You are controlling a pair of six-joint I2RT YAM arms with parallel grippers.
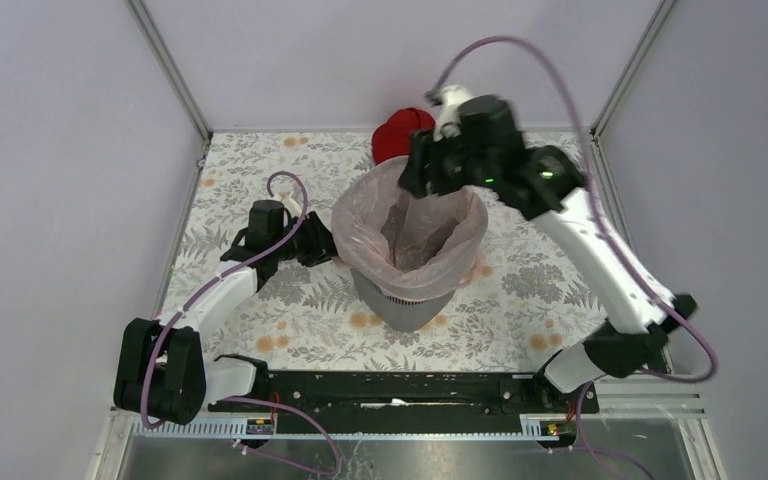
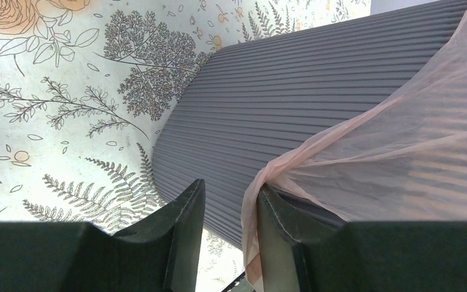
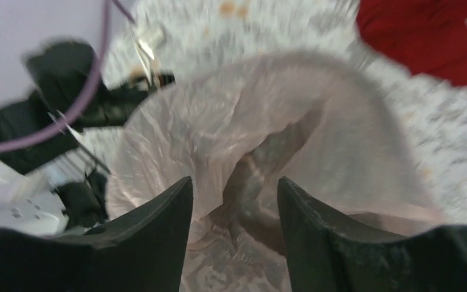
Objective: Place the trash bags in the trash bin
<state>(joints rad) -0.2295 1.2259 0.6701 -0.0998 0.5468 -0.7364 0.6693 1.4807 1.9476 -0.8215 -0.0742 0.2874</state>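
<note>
- The pink bag [image 1: 365, 235] lay draped over the rim of the bin [image 1: 400, 310] and sagged inside; the bin stood mid-tabletop [image 1: 520, 300].
- My left pincer [image 2: 230, 193] stood apart low by the bin's wall, clamping nothing, the bag's hem touching one finger.
- My right pincer [image 3: 234, 185] gaped above the mouth, empty.
- Best move, I judged: push the film down the middle and don't drag the hem off.

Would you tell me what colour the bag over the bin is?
The bag is translucent pale pink, clearest in the left wrist view.
</note>
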